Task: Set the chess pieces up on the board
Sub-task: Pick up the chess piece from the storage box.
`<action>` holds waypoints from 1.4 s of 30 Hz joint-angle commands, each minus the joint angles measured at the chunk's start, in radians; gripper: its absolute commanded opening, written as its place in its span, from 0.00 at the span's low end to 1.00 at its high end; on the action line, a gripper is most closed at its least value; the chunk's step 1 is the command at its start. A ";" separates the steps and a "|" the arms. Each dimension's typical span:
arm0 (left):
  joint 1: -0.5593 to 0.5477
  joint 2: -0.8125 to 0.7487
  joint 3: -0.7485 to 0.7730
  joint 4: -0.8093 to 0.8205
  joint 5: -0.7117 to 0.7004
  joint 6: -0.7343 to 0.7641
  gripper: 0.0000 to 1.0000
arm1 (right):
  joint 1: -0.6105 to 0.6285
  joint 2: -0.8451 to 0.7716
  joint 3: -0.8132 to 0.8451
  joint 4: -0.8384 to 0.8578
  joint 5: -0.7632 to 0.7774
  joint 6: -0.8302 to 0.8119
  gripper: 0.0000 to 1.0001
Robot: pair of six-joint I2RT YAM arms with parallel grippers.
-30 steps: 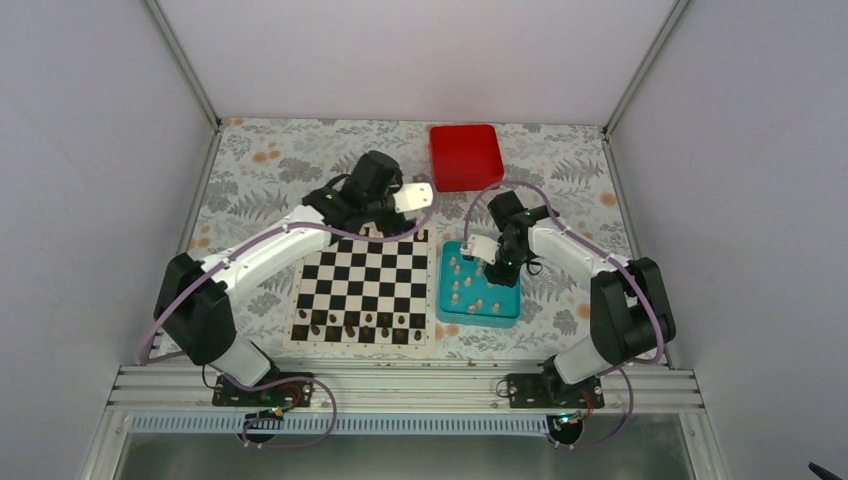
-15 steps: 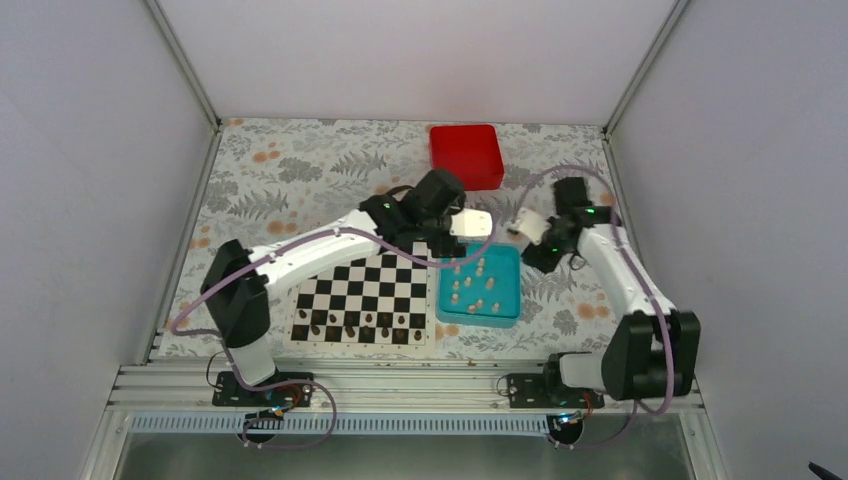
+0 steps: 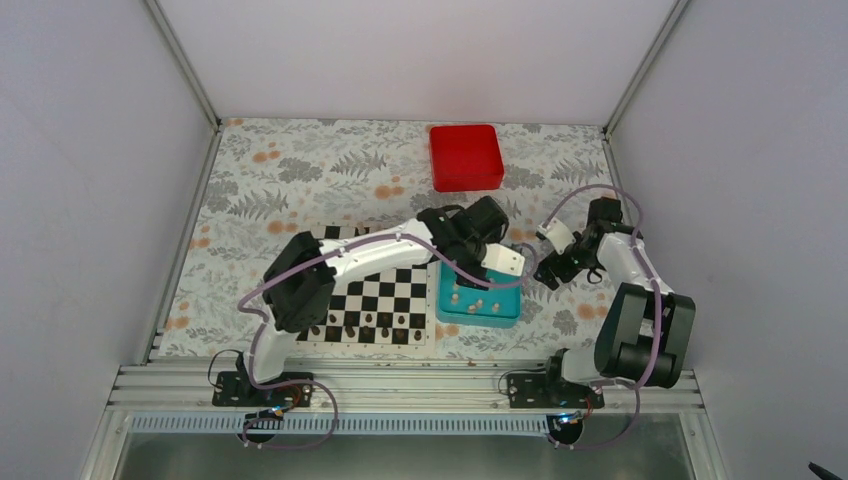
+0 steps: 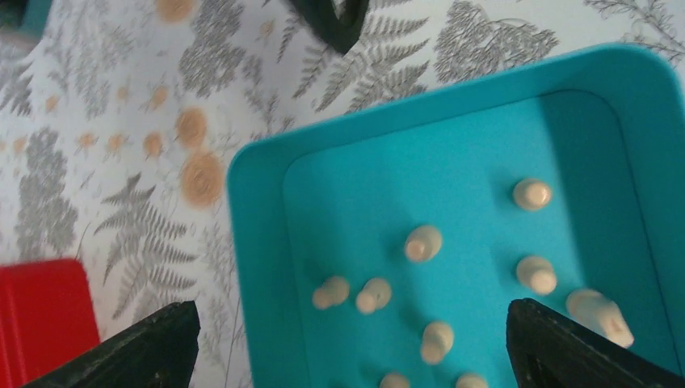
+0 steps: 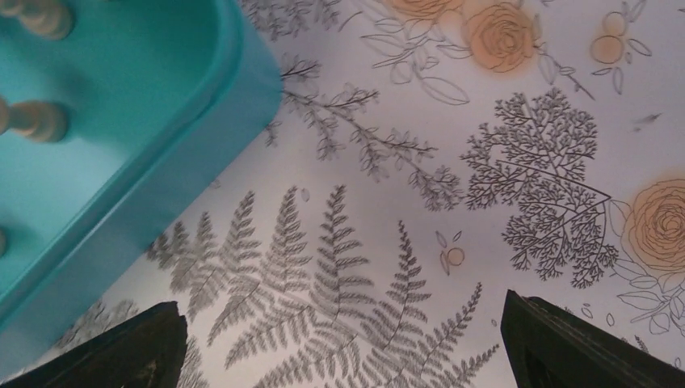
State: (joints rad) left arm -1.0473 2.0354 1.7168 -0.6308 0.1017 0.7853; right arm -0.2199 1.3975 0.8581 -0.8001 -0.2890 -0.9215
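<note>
Several cream chess pieces (image 4: 423, 242) lie and stand in the teal tray (image 4: 258, 210), which sits right of the board (image 3: 372, 292). My left gripper (image 4: 347, 356) hangs open above the tray, fingers wide apart, holding nothing. From above, the left gripper (image 3: 485, 270) covers the tray's far part, and a few pieces (image 3: 478, 303) show near its front. My right gripper (image 5: 347, 356) is open over the patterned cloth just right of the tray (image 5: 121, 162), empty. In the top view the right gripper (image 3: 553, 272) is beside the tray's right edge.
Dark pieces (image 3: 360, 322) line the board's near rows. A red box (image 3: 465, 157) stands at the back, and its corner shows as red box (image 4: 40, 323) in the left wrist view. The left arm (image 3: 380, 255) crosses over the board's far part. Floral cloth (image 5: 485, 162) covers the table.
My left arm swung right from the board's far edge to above the teal tray. My right gripper left the tray, moved to its right side and opened.
</note>
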 commanded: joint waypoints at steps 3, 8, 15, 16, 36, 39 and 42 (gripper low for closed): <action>-0.057 0.094 0.121 -0.122 0.053 0.056 0.85 | -0.071 -0.015 -0.101 0.321 -0.104 0.137 1.00; -0.069 0.155 0.174 -0.184 0.037 0.080 0.72 | -0.096 -0.045 -0.147 0.461 -0.114 0.255 1.00; -0.068 0.211 0.200 -0.190 0.002 0.091 0.72 | -0.117 -0.065 -0.175 0.474 -0.107 0.250 1.00; -0.068 0.221 0.207 -0.193 0.003 0.091 0.72 | -0.118 -0.062 -0.175 0.471 -0.111 0.248 1.00; -0.066 0.315 0.270 -0.218 -0.015 0.099 0.41 | -0.118 -0.072 -0.165 0.416 -0.190 0.212 1.00; -0.066 0.326 0.275 -0.218 -0.021 0.102 0.38 | -0.118 -0.074 -0.166 0.413 -0.193 0.210 1.00; -0.065 0.339 0.285 -0.222 -0.030 0.109 0.29 | -0.118 -0.081 -0.165 0.409 -0.201 0.205 1.00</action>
State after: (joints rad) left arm -1.1137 2.3478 1.9659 -0.8333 0.0803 0.8783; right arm -0.3290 1.3231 0.6910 -0.3847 -0.4541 -0.7013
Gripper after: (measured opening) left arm 0.341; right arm 0.997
